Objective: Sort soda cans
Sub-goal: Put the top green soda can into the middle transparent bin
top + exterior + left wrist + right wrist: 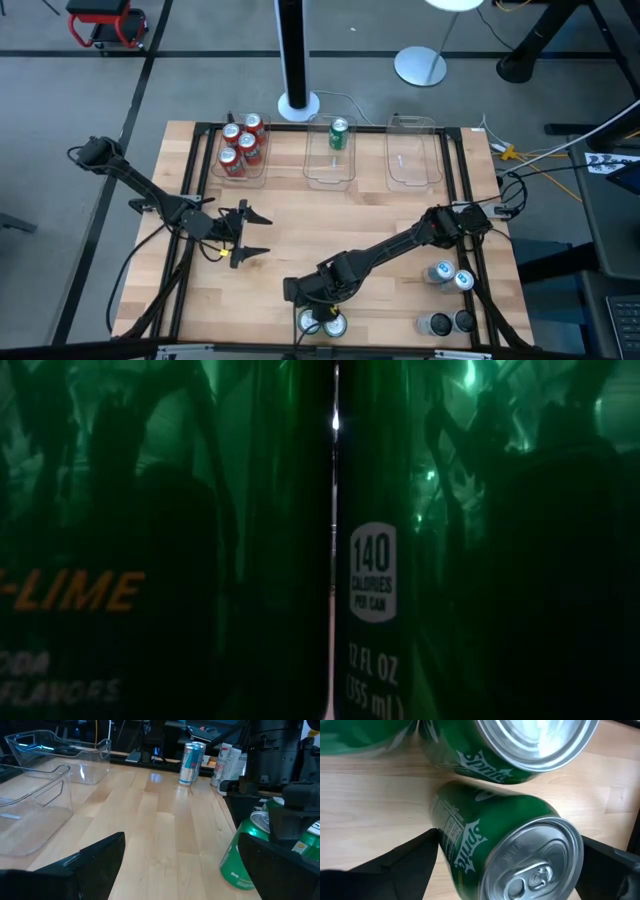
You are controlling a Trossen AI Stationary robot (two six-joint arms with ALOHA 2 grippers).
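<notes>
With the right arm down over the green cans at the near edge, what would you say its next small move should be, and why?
Probably close the right end effector on the green can and lift. Its fingers stand open on either side of that can, and the middle bin holds only one green can so far. The left end effector waits open over bare table.

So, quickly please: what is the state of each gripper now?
Left gripper: open, holding nothing, over bare table.
Right gripper: open, fingers either side of a green can, not yet closed on it.
</notes>
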